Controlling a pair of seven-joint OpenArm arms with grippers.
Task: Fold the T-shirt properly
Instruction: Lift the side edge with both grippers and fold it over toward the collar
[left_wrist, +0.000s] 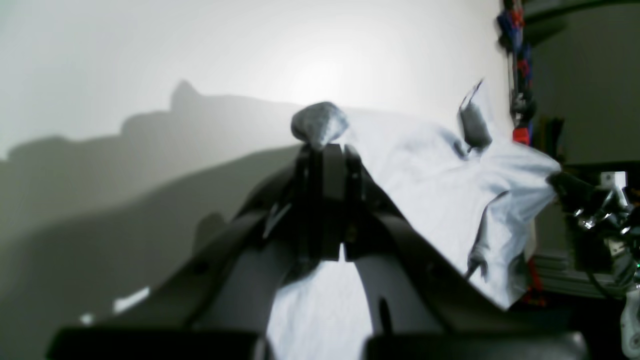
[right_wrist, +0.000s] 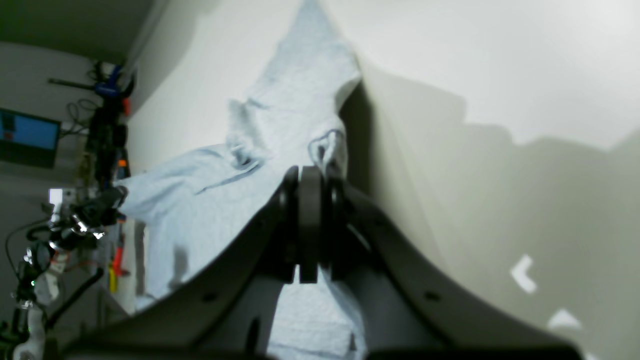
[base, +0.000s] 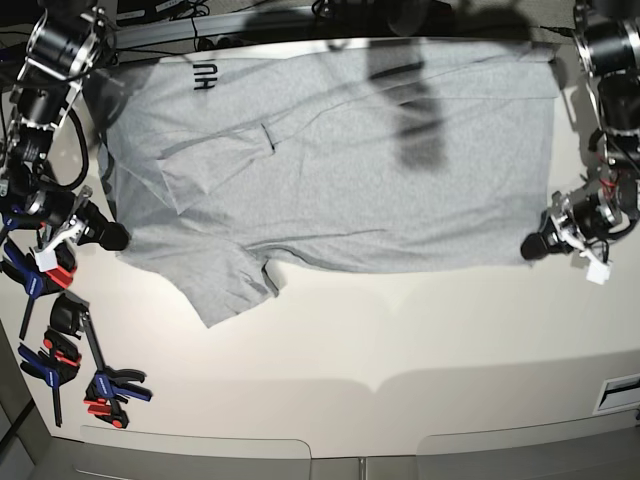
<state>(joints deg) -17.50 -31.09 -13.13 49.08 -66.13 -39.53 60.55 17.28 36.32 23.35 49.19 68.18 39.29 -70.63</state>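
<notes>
- In the base view, the near part of the white table (base: 400, 370) is seen bare, with a seam line curving across it and 2 panels along the front edge.
- Blue and red clamps (base: 75, 360) are seen at the near corner on that view's left.
- The T-shirt (base: 340, 170) lies over the far half of the table, folded lengthwise, with its long near edge held up off the table between the 2 grippers.
- A sleeve (base: 232, 285) is seen sticking out toward the near side from that edge.
- The right gripper (base: 112, 238) is seen at the shirt's edge on the base view's left; in its wrist view, the jaws of the right gripper (right_wrist: 310, 172) are closed on the cloth (right_wrist: 280, 125).
- The left gripper (base: 530, 247) is seen at the opposite near corner; in its wrist view, the left gripper (left_wrist: 325, 147) is clamped shut on a bunched grey tip of the shirt (left_wrist: 425, 170).
- A diagonal fold line is seen across the shirt's middle, and dark arm shadows fall on the far part.
- Black lettering (base: 205, 73) is partly shown at the far corner on the left.
- The arm bases are seen at both far corners.
</notes>
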